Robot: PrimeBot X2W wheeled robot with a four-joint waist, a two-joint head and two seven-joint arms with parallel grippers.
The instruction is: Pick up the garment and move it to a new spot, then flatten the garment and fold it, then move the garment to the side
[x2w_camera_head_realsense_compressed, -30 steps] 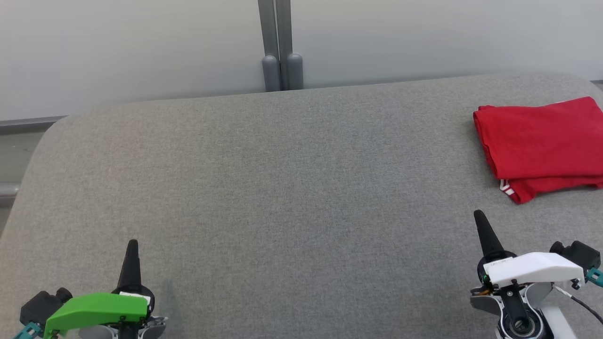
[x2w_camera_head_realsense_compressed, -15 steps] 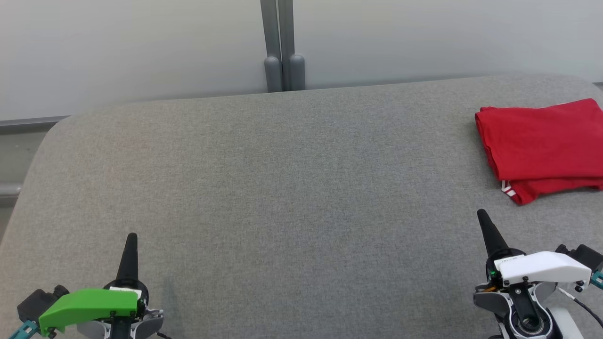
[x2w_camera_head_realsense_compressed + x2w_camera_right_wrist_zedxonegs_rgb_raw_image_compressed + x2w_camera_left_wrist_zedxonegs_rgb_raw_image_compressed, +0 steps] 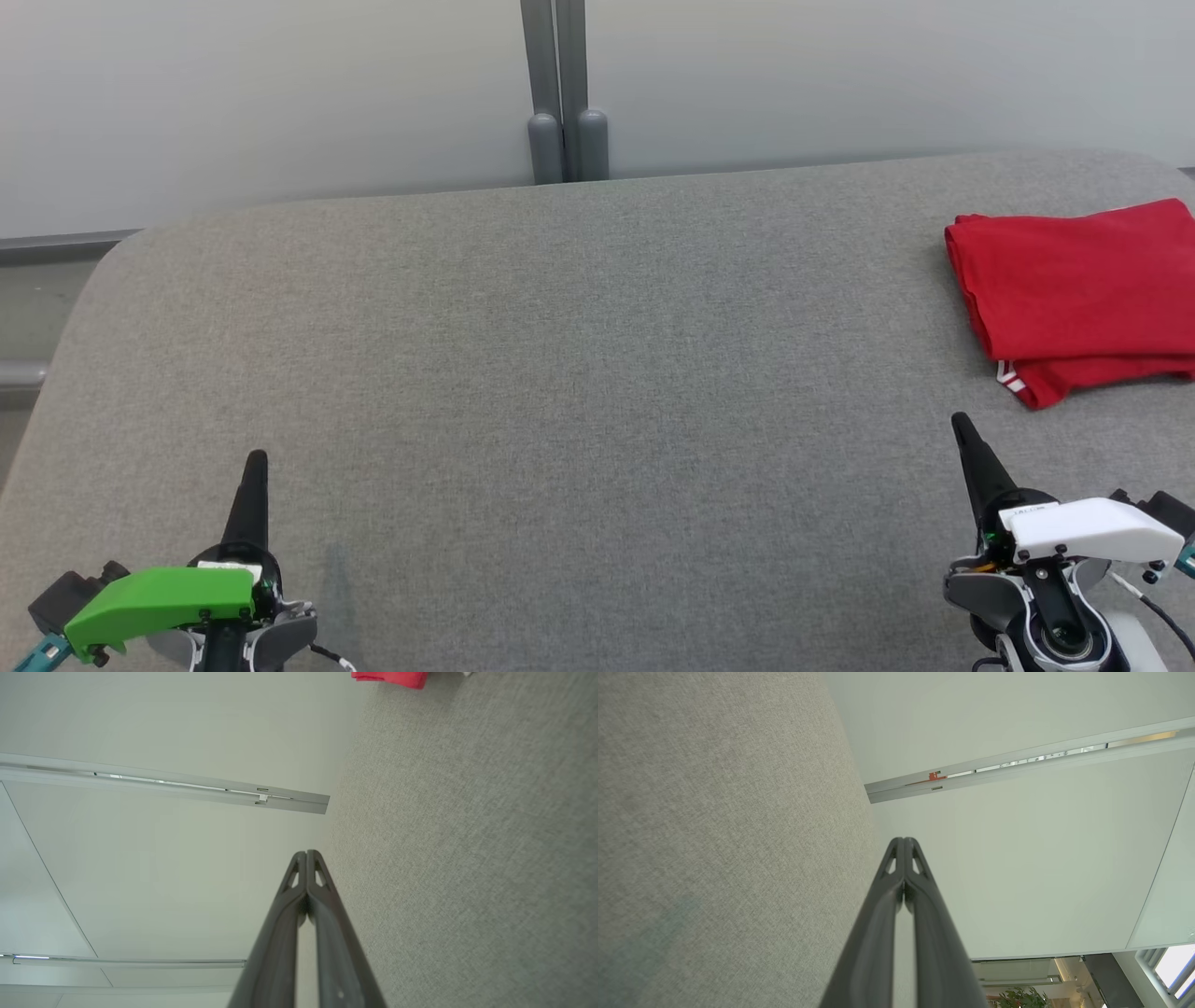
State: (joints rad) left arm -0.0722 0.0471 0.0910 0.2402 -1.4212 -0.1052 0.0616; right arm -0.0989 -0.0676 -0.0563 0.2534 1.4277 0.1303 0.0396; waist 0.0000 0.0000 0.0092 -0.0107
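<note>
Head view R, garment (image 3: pixel 1074 280) folded, R wrist: corner

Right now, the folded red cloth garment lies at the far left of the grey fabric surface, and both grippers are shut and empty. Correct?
No: the head view shows the folded red cloth garment at the far right of the grey fabric surface. The left gripper and right gripper are shut and empty.
</note>
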